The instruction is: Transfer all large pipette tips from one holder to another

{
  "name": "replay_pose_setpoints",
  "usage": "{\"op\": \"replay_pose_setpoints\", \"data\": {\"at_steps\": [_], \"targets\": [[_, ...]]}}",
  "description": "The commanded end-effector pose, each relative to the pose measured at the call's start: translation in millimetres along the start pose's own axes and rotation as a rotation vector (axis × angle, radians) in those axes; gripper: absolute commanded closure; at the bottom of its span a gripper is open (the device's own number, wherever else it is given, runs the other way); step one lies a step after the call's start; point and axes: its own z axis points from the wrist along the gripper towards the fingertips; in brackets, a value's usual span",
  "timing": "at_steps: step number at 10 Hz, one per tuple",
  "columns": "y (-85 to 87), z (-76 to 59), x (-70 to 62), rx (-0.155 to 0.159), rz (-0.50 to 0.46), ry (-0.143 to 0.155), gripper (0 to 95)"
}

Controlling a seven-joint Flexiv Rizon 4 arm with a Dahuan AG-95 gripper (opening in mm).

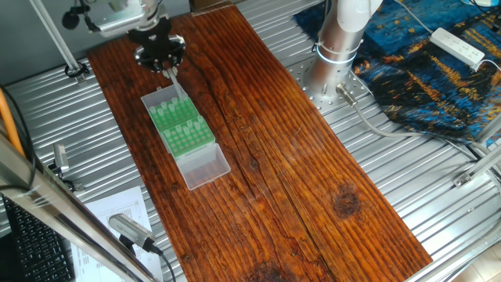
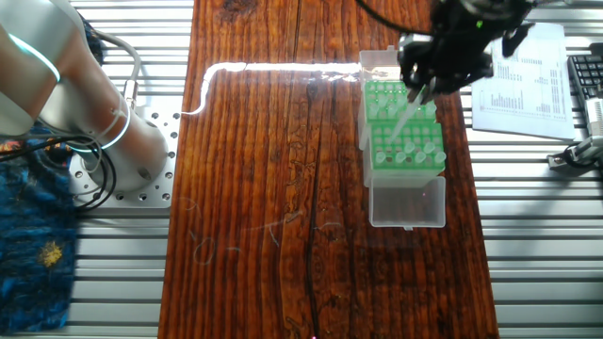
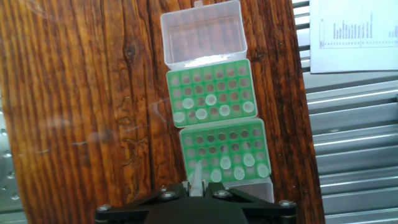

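Note:
Two green racks lie end to end on the wooden board, the far rack point(image 3: 211, 87) and the near rack point(image 3: 221, 146). Several large pipette tips point(image 3: 224, 111) stand in the far rack's lower rows, and several more tips point(image 3: 249, 160) stand in the near rack's bottom rows. My gripper point(image 3: 196, 188) is shut on one translucent tip point(image 3: 195, 177), held point-down over the near rack's lower left corner. One fixed view shows the gripper point(image 1: 162, 56) above the racks' point(image 1: 182, 125) far end, with the held tip point(image 1: 172, 76) hanging. The other fixed view shows the gripper point(image 2: 443, 56) and the tip point(image 2: 403, 118) over the racks point(image 2: 400, 137).
Open clear lids stick out at both ends of the racks point(image 3: 202, 34) point(image 2: 407, 202). A printed paper sheet point(image 2: 523, 85) lies beside the board on the ribbed metal table. The arm's base point(image 1: 344, 39), a blue cloth point(image 1: 438, 78) and a white power strip point(image 1: 458, 45) lie on the other side.

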Motion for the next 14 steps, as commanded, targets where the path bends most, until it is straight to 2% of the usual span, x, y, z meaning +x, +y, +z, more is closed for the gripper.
{"op": "replay_pose_setpoints", "data": {"at_steps": [1,3,4,6,8,11,14], "targets": [[-0.7,-8.6,-0.6,-0.006,0.040,0.001,95.0],[-4.3,-13.4,-5.7,-0.002,0.141,-0.004,95.0],[-10.1,-17.9,-13.7,0.001,0.204,-0.006,95.0],[-23.3,-25.6,-33.3,0.002,0.212,0.000,95.0],[-27.3,-22.1,-42.7,0.007,0.252,-0.012,95.0],[-28.5,-20.9,-45.9,0.023,0.346,-0.015,95.0],[-28.4,-20.3,-46.1,0.016,0.484,-0.028,95.0]]}}
